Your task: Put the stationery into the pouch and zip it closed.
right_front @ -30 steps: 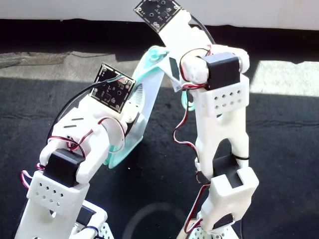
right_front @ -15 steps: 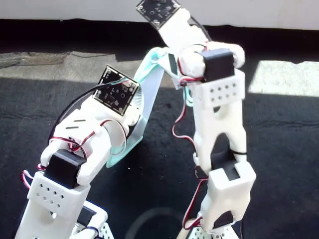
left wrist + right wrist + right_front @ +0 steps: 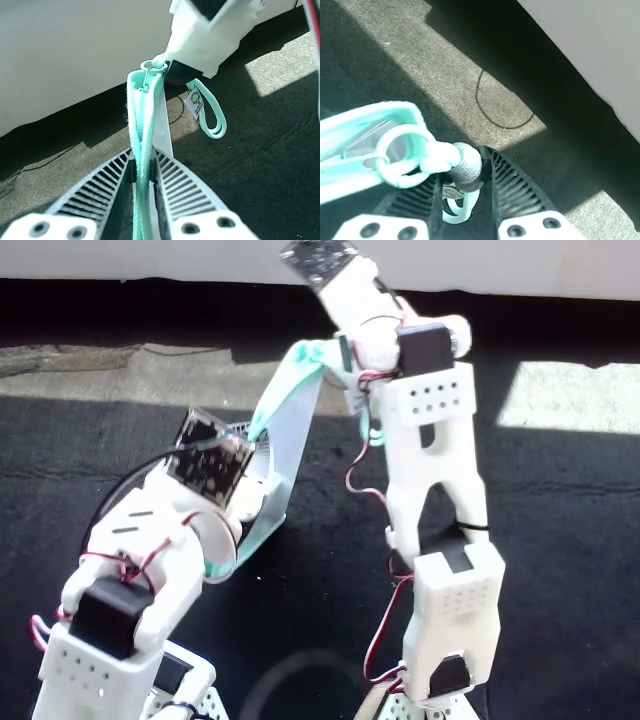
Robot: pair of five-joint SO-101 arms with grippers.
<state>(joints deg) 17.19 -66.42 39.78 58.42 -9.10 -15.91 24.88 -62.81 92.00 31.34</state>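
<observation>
The middle of the table [image 3: 570, 570] is barred by the pouch [image 3: 292, 435]. It is held in the air on a slant between the left gripper [image 3: 142, 167], clamped on its lower end, and the right gripper [image 3: 465, 171], closed on the zipper pull [image 3: 464, 166]. Passage beneath the upper end is narrowed by the hanging strap loop [image 3: 214, 133] and by the red and black cables [image 3: 349, 483] looped beside the right arm [image 3: 435, 470]. Open dark surface is left to the right of that arm and to the left of the left arm [image 3: 150, 540]. A narrow gap is left between the two arms near the front. The far side is closed off by the white wall [image 3: 150, 255].
</observation>
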